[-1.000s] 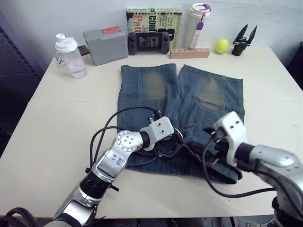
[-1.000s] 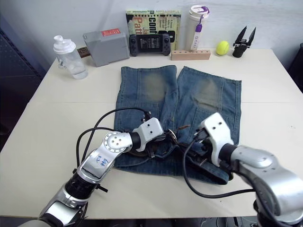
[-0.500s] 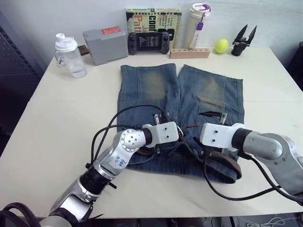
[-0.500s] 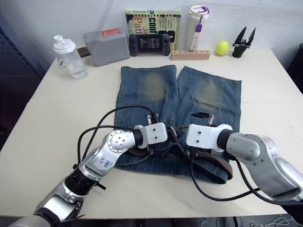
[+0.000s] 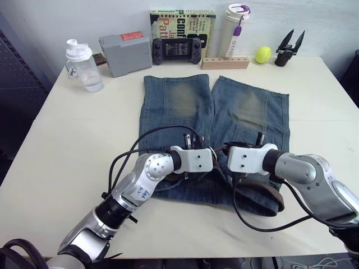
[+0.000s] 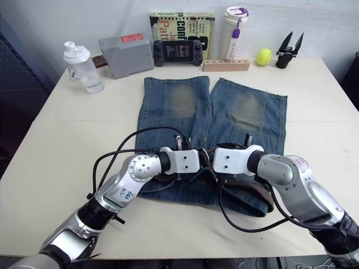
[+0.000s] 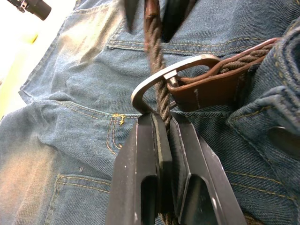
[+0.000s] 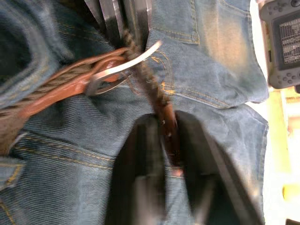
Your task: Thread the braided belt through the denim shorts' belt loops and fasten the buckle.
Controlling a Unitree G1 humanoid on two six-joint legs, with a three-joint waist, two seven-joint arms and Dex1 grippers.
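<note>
The denim shorts (image 5: 185, 101) lie flat on the table, waistband toward me. The braided belt (image 7: 157, 70) passes through the buckle (image 7: 150, 91), a silver frame at the waistband's middle. More belt (image 5: 263, 189) follows the waistband on the right and slips under denim folds; I cannot pick out separate belt loops. My left gripper (image 7: 161, 124) is shut on the braid just before the buckle. Facing it from the other side, my right gripper (image 8: 168, 121) is shut on the belt's reddish-brown leather tip (image 8: 168, 124).
Along the table's far edge stand a clear bottle (image 5: 81, 64), a grey box (image 5: 124, 53), a game controller (image 5: 176, 50), a book (image 5: 182, 22), a tumbler (image 5: 235, 28), a wooden block (image 5: 224, 63), a yellow ball (image 5: 262, 54) and a black tool (image 5: 289, 47).
My right gripper has swung in from the right to the belt's tip beside the buckle and has gone from open to shut on it. The left gripper has kept its hold.
</note>
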